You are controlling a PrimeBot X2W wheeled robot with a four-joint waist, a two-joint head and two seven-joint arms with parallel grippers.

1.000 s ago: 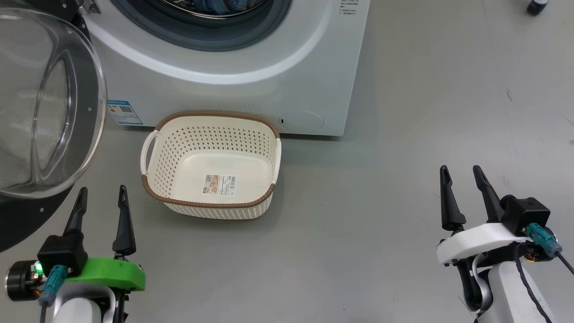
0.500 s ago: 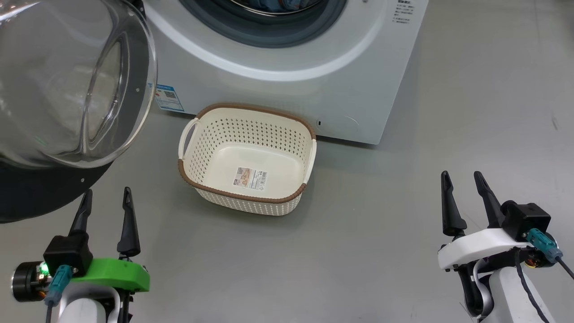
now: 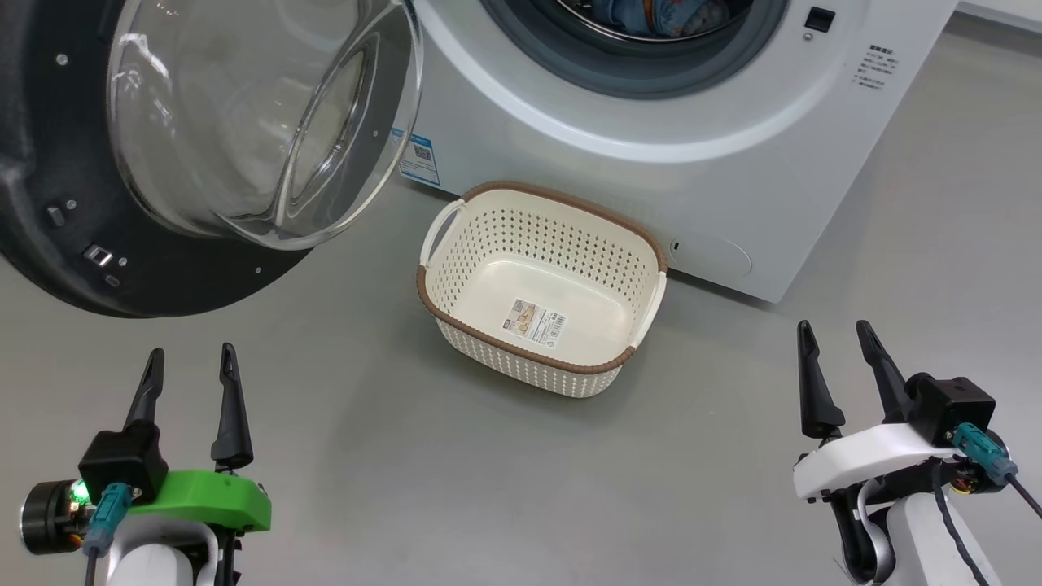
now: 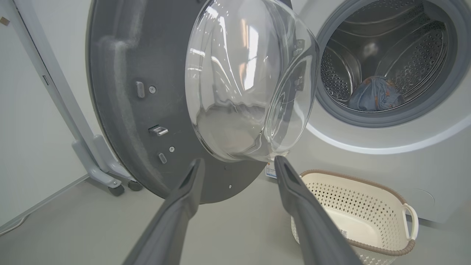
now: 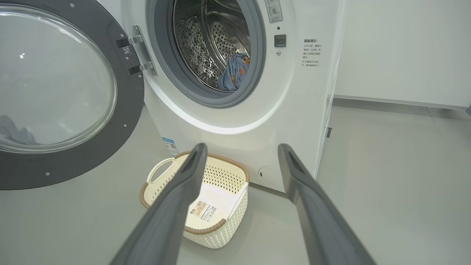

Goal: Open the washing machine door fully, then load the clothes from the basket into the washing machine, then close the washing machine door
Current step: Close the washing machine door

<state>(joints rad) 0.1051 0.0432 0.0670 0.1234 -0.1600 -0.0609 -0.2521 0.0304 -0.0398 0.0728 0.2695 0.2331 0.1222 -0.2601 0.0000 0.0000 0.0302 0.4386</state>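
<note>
Light blue printed fabric clothes [image 5: 233,73] lie bunched low in the steel drum [image 5: 206,40] of the big white boxy front-load washing machine [image 3: 651,138]. The large round washing machine door [image 3: 212,138], black rim w/ bulging clear glass bowl, hangs swung wide open on the left. The small cream perforated plastic basket [image 3: 562,244] w/ brown woven rim sits on the grey floor [image 3: 407,456] just in front of the machine, its base bare w/ label sticker [image 3: 535,321] showing. Nearer the robot, left gripper [image 3: 190,352] & right gripper [image 3: 833,325] hover well apart from the basket, both w/ fingers spread, holding nothing.

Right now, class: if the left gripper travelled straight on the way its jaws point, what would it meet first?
Likely the washing machine door, at the lower edge of its glass bowl, straight ahead of the left gripper; depth is unclear.
</note>
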